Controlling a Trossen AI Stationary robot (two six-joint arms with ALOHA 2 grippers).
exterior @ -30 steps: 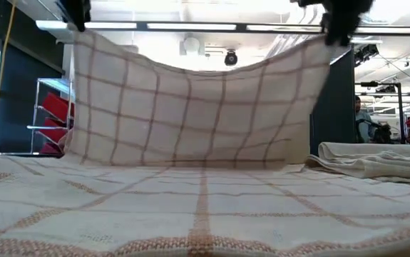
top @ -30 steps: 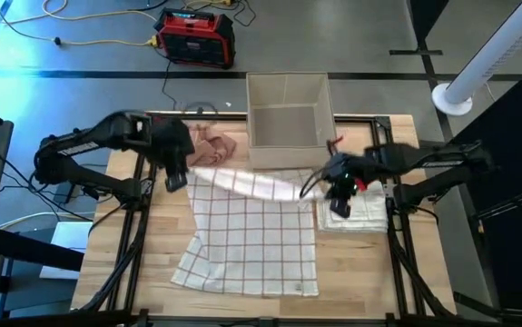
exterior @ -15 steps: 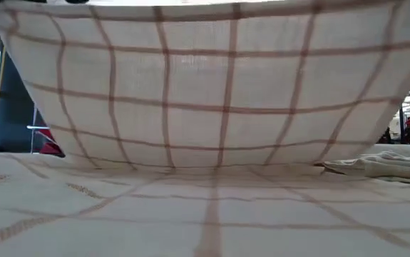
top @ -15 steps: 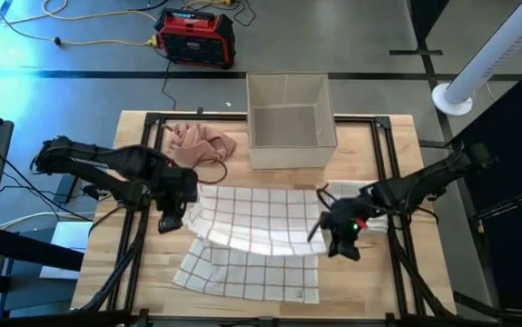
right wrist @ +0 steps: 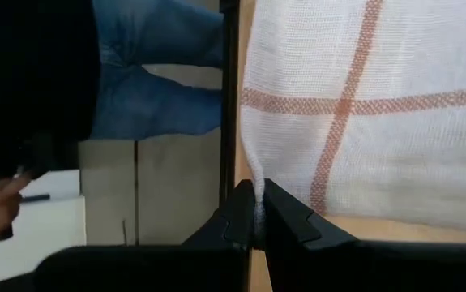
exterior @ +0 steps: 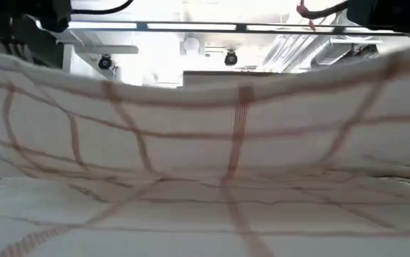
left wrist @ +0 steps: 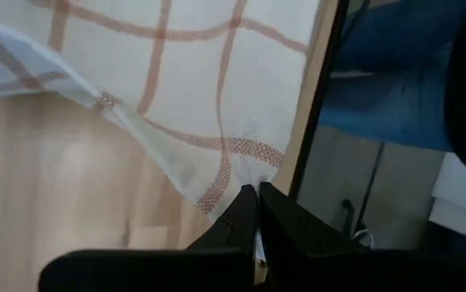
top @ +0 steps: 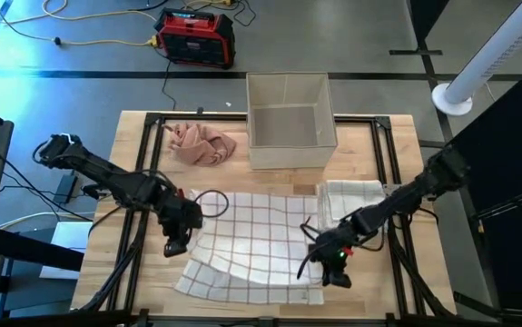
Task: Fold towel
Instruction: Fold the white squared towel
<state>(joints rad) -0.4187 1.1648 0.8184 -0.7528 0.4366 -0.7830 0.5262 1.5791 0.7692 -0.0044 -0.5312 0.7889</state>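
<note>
A white towel with an orange-brown grid (top: pixel 256 238) lies on the wooden table. Its far part is doubled over toward the near edge, and the lower layer (top: pixel 204 277) peeks out at the near left. My left gripper (top: pixel 174 242) is shut on the towel's left corner and my right gripper (top: pixel 333 270) on its right corner, both low over the near half. In the low view the held edge (exterior: pixel 237 96) sags between them above the flat layer (exterior: pixel 205 221). My left gripper pinches the towel's corner (left wrist: pixel 245 166) between its two shut fingertips (left wrist: pixel 257 188). The corner is lifted off the table, and the cloth runs away from it loosely. My right gripper pinches the towel's side edge at a corner (right wrist: pixel 255 166) between its two shut fingertips (right wrist: pixel 257 185). The cloth is lifted there and spreads away from the fingers.
An open beige box (top: pixel 288 123) stands at the far middle, with a crumpled pink cloth (top: pixel 201 143) to its left. A folded towel stack (top: pixel 351 200) lies at the right. A black cable loop (top: pixel 211 202) on my left arm hangs over the towel's far left. A person in jeans (right wrist: pixel 151 73) stands at the table's near edge.
Both grippers have moved toward the table's near edge and down, carrying the towel's far edge over its near half. The lifted edge was high and far back a second ago. It now hangs low near the front, and the towel is doubled over.
</note>
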